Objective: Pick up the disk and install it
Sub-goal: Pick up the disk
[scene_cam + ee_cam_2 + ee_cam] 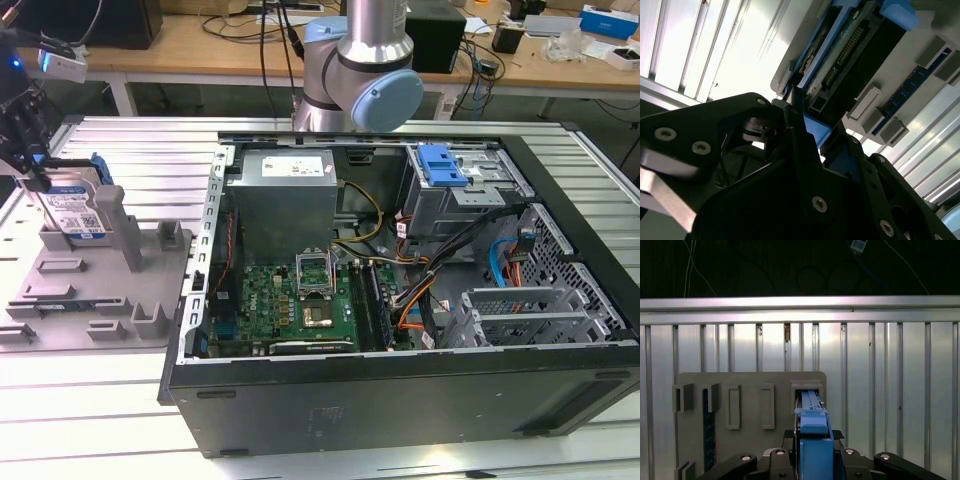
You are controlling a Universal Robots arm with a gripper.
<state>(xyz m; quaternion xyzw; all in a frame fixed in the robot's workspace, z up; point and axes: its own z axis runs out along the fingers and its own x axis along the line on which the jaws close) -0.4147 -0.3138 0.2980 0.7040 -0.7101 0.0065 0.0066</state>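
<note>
Gripper (38, 180) hangs at the exterior view's left, right over the disk (75, 212); its jaws are pulled in tight on the blue frame on both sides; the disk stands up on its edge in a slot of the grey holder (110, 290), touching it; the holder lies on the metal table (100, 400) just beside the open computer case (400, 390); in the first wrist view the disk (812, 425) runs straight out between the jaws.

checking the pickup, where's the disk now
The disk stands upright in the gray fixture at the exterior view's left, beside the computer case, gripper at its edge.
</note>
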